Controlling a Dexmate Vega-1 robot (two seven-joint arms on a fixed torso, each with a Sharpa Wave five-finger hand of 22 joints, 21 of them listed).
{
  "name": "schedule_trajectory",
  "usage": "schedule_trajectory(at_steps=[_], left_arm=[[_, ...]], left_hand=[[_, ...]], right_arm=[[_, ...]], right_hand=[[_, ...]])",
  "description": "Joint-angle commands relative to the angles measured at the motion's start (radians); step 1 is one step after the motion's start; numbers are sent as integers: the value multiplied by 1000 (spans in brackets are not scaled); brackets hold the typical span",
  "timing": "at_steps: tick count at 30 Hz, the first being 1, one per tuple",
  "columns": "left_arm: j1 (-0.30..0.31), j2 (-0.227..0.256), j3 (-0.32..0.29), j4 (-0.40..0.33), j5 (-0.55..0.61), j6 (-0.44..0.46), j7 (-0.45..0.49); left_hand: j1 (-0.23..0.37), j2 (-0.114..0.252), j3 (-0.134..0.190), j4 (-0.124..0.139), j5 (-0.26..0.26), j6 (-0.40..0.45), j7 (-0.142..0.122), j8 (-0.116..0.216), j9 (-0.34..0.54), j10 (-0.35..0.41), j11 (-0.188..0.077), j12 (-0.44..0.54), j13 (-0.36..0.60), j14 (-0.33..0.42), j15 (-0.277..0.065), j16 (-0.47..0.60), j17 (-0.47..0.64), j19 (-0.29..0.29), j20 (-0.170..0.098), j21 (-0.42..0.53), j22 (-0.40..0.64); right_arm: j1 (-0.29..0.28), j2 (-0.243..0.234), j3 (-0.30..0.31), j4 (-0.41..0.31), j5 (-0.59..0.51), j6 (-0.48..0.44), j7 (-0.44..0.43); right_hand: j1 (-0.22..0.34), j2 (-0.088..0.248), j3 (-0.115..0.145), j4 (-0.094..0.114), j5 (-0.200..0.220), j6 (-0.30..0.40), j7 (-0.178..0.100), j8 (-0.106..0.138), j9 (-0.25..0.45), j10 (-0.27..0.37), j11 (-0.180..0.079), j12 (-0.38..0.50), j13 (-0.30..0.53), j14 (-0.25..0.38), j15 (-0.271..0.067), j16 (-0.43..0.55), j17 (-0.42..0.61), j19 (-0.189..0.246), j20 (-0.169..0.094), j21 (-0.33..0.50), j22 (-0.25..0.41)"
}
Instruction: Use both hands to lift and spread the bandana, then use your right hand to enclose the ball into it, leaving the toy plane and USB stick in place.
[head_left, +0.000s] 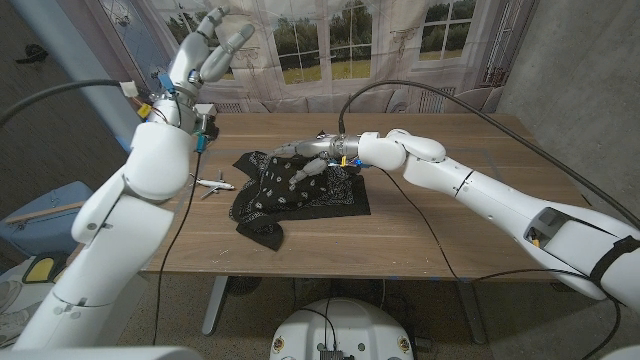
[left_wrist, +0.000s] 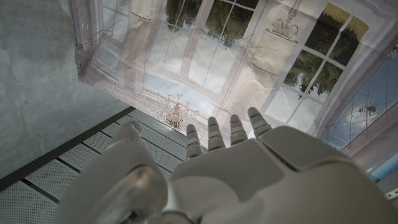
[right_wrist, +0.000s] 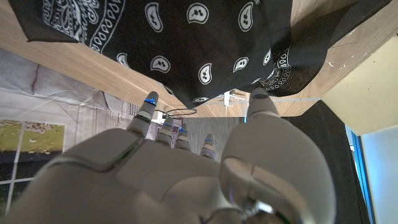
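Reaching across the frame's centre, the right hand is holding loosely spread fingers above the rumpled black bandana, gripping nothing clearly. Left of it the toy plane is lying undisturbed. Upper left, the left hand is waiting raised, fingers apart and empty. Gathering cloth evenly inward looks wisest; the ball is hidden.

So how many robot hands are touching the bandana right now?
0. The right robot hand hovers over the black bandana at mid-table, fingers spread over the cloth. The left robot hand is raised high above the table's left end, holding nothing.
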Motion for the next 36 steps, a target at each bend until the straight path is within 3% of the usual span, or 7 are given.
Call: schedule_trajectory(at_steps=[1, 14, 29, 32, 36], left_arm=[[8, 76, -20, 29, -503, -46, 48], [47, 119, -55, 35, -547, -104, 60], [54, 145, -67, 44, -563, -134, 67], [50, 147, -65, 52, -570, -141, 64], [40, 152, -57, 64, -572, -150, 64]], left_hand=[[-9, 1, -5, 0, 2, 4, 7, 6, 2, -3, 0, 7, 1, -8, 7, 6, 1, -8, 3, -2, 3], [-13, 2, -5, -1, 1, 18, 14, 12, 2, -3, 3, 10, 1, -6, 3, 9, 1, -10, 3, -3, 4], [-17, 3, -4, -4, 1, 31, 18, 16, 3, -3, 0, 12, 2, -6, -1, 11, 1, -9, 3, -3, 4], [-17, 3, -4, -4, 1, 33, 18, 16, 3, -2, 1, 13, 2, -6, -2, 12, 1, -9, 3, -3, 5], [-18, 4, -4, -5, 2, 36, 20, 17, 3, -3, 1, 14, 2, -6, -2, 12, 1, -8, 3, -3, 5]], right_arm=[[54, 63, -61, 66, -47, -18, 42], [104, 129, -149, 134, -190, -108, 31], [172, 201, -253, 251, -280, -222, 91], [182, 209, -270, 267, -296, -240, 94], [198, 222, -286, 293, -299, -256, 112]], right_hand=[[5, 3, 1, -4, 5, -16, -4, -2, 0, -15, 2, -1, 1, -11, 5, 6, -1, -6, 2, -6, 1], [27, 6, 7, -16, 10, -40, -5, 1, 0, -44, 10, -1, 1, -31, 12, 5, -11, -13, 2, -25, 1], [42, 0, 5, -24, 19, -78, -5, 1, 0, -87, 13, -1, 1, -37, 12, 11, -22, -15, 2, -46, 2], [45, -4, 1, -25, 24, -92, -5, 4, 1, -86, 11, 6, 0, -9, -4, 24, -29, 11, -2, -46, 5], [55, -5, -5, -25, 34, -79, -6, 19, 4, -68, 5, 22, -1, 35, -24, 40, -45, 103, -5, -29, 9]])
